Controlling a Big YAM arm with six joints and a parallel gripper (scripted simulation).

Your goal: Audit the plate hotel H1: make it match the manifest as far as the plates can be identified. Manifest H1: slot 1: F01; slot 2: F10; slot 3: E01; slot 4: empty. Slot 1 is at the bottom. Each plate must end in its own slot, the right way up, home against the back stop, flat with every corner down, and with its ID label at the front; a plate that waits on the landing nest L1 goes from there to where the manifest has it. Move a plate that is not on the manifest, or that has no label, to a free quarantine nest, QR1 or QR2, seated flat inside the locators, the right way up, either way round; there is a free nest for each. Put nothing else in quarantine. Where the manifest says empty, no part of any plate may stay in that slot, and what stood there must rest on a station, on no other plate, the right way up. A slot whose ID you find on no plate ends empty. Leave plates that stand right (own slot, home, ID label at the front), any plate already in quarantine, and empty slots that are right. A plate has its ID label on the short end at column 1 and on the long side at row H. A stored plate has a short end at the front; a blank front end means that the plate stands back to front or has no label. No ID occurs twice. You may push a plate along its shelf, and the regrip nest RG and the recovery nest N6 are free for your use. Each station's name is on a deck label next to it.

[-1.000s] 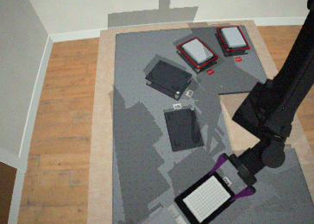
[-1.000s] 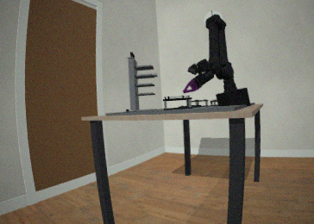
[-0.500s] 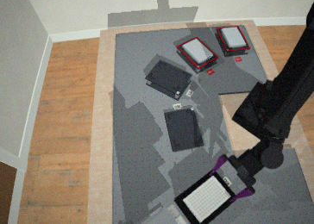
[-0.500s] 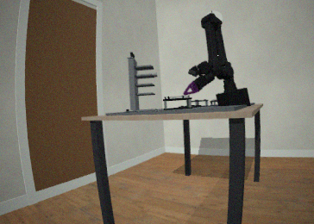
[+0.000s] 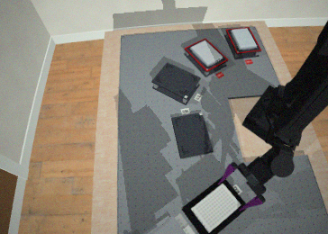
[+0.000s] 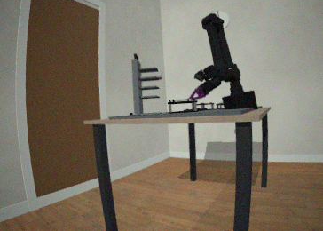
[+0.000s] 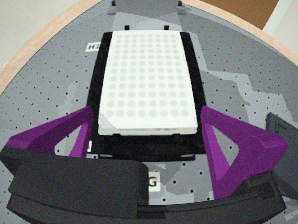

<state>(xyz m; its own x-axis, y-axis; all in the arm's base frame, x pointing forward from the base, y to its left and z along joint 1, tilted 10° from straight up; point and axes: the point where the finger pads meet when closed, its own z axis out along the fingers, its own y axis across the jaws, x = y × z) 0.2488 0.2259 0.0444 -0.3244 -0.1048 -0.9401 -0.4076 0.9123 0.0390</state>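
A white well plate [image 5: 215,207] [image 7: 148,79] lies flat on a black nest [image 5: 191,211] [image 7: 97,90] near the front of the deck. It shows edge-on in the side view [image 6: 181,101]. My gripper [image 5: 241,187] [image 6: 195,93] [image 7: 146,112] is open, with its purple fingers spread wide. It hovers tilted just above the plate's near short end, with one finger on each side of it, and touches nothing. The plate hotel [image 6: 138,84] stands beyond the plate's far end. Its shelves look thin and bare in the side view. A label reading G can be read.
Two red-edged nests [image 5: 193,58] [image 5: 231,43] at the back right each hold a pale plate [image 5: 205,52] [image 5: 243,38]. Two dark nests [image 5: 176,80] [image 5: 191,134] lie mid-deck without plates. The arm's base [image 5: 281,115] stands at the right. The deck edge is close in front.
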